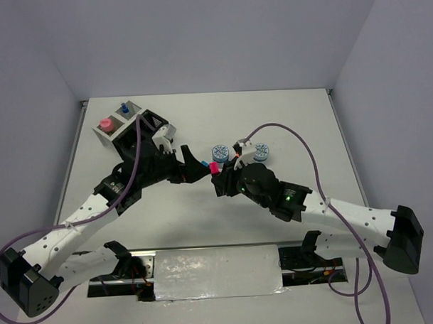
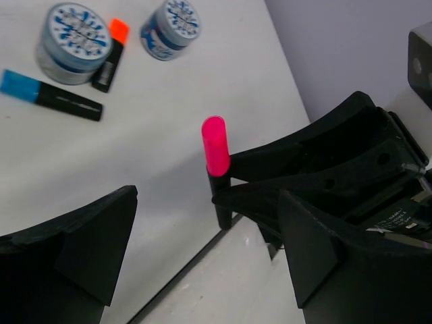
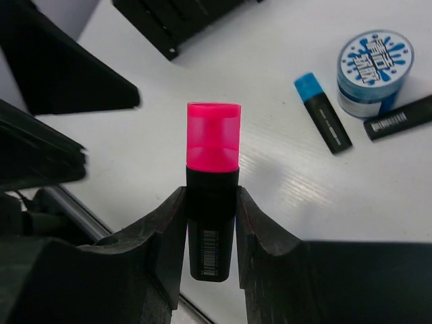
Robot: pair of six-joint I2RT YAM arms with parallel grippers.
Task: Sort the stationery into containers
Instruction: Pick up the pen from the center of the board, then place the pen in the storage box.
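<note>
My right gripper (image 3: 210,216) is shut on the black body of a pink-capped marker (image 3: 212,169) and holds it upright above the table; the top view shows gripper (image 1: 218,179) and marker (image 1: 214,168) at the table's middle. My left gripper (image 2: 202,263) is open and empty, its jaws wide apart, facing that marker (image 2: 216,162) from close by (image 1: 195,169). Two blue-white tins (image 1: 218,153) (image 1: 261,152), a blue-capped marker (image 2: 50,94) and an orange-capped marker (image 2: 111,54) lie on the table behind. The black mesh organiser (image 1: 139,138) stands at the back left.
Two light-grey compartments form the organiser's left part: one (image 1: 102,134) holds a pink item, the other (image 1: 133,114) a small blue-capped bottle. Purple cables loop over both arms. A metal strip (image 1: 217,272) runs along the near edge between the arm bases.
</note>
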